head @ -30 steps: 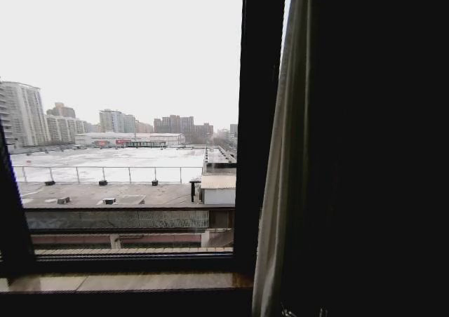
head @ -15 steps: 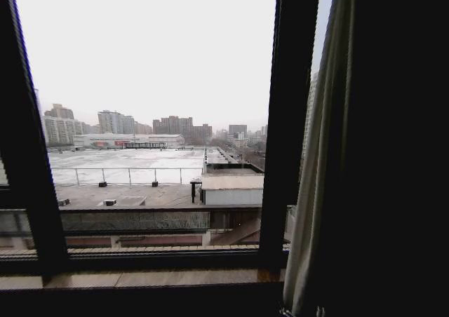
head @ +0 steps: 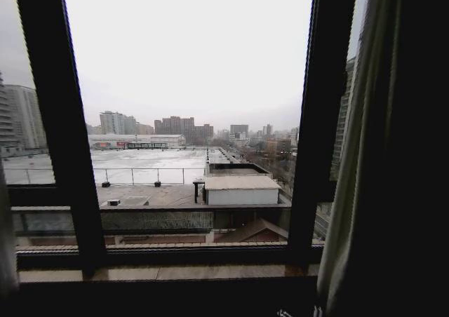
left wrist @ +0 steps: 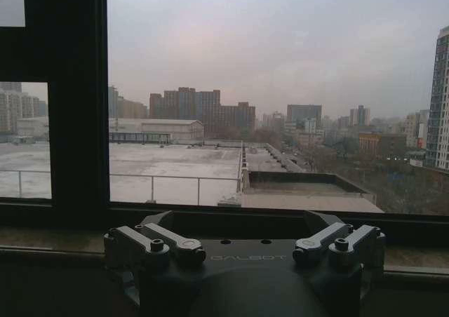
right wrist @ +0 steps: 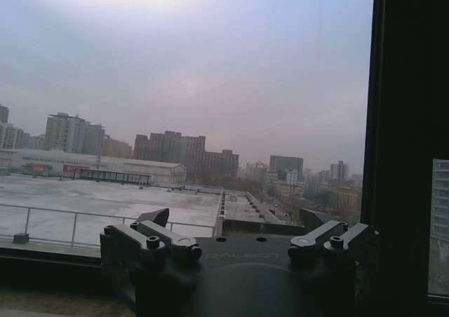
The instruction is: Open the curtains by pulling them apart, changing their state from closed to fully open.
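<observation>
The curtains stand drawn apart in the head view. The right sheer panel hangs bunched against a dark drape, and a thin strip of the left panel hangs at the picture's edge. Bare glass lies between them, with the city outside. In the left wrist view my left gripper is open in front of the window sill, holding nothing. My right gripper is open too in the right wrist view, facing the glass beside a black frame bar, with no fabric between its fingers.
Two black vertical frame bars split the window. A wooden sill runs along the bottom, with a dark ledge below it. The opaque drape covers the right side.
The near part of the head picture has shifted: the frame bars and the right curtain now sit farther right and a left bar has come in, so the camera has moved sideways to the left. The curtains themselves have not moved.
</observation>
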You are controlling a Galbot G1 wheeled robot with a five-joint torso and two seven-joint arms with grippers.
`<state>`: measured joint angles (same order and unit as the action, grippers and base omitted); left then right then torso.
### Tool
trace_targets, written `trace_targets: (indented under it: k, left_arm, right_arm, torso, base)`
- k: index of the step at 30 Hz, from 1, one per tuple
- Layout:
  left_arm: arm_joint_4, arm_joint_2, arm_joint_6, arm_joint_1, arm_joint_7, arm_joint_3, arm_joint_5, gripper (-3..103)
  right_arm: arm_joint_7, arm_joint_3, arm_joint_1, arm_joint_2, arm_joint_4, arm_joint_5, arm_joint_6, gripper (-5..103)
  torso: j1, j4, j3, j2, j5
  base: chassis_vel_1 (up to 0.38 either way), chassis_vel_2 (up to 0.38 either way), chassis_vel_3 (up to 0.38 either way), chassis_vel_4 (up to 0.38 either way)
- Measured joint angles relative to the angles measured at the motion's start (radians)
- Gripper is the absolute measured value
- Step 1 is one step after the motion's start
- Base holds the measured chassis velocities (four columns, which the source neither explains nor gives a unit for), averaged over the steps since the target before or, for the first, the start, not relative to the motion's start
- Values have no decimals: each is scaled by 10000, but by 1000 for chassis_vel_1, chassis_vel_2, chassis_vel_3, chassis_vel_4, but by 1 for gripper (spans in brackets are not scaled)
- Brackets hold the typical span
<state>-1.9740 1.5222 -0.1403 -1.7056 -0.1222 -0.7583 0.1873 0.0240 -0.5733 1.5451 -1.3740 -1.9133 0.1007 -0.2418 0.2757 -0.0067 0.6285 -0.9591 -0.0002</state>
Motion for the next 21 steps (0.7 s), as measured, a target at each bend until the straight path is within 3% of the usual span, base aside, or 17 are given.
trace_targets:
  k: [21]
  left_arm:
    - [-12,60,-101,-138,-9,-39,-17,100]
  right_arm:
    - [-10,13,66,0,137,-57,-75,100]
  torso:
    - [4,2,2,4,0]
  base:
    - [340,355,-349,-348]
